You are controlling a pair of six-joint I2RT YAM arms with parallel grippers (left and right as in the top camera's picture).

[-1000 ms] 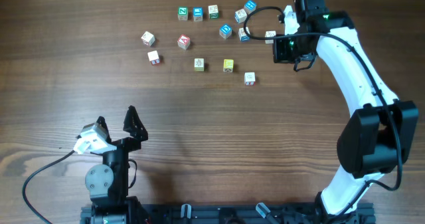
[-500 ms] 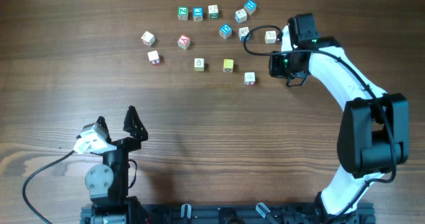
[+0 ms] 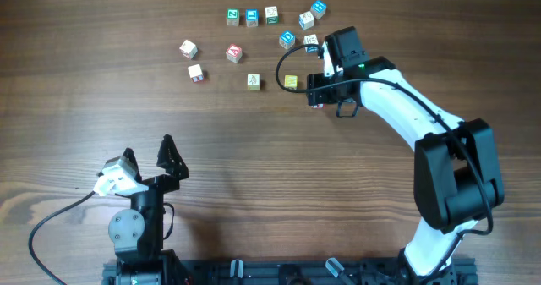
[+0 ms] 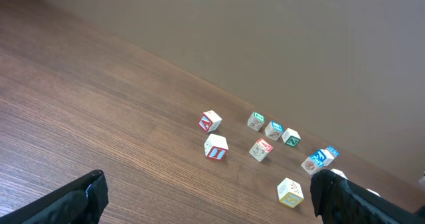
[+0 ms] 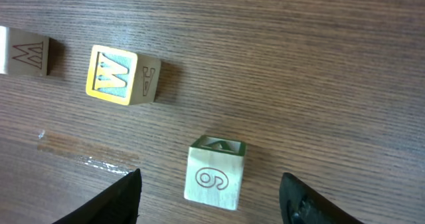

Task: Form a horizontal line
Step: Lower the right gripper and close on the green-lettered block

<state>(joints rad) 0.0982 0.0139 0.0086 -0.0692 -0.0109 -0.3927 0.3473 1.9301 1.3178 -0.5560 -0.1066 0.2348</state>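
On the wooden table lie a cream cube and a yellow cube side by side. My right gripper hangs over a third cream cube just right of them, hiding it from above. In the right wrist view that cream cube, marked with a 6, sits between the open fingers of my right gripper, touching neither. The yellow cube and another cream cube lie beyond it. My left gripper stands open and empty near the front left, far from every cube.
Green, blue and cream cubes are scattered along the far side. Cubes with red marks lie to the left of the row. In the left wrist view a cream cube sits near the right finger of the left gripper.
My right gripper has swung left and toward the front, from beside the far cubes to over the cream cube, and its jaws have opened. The left arm has not moved.
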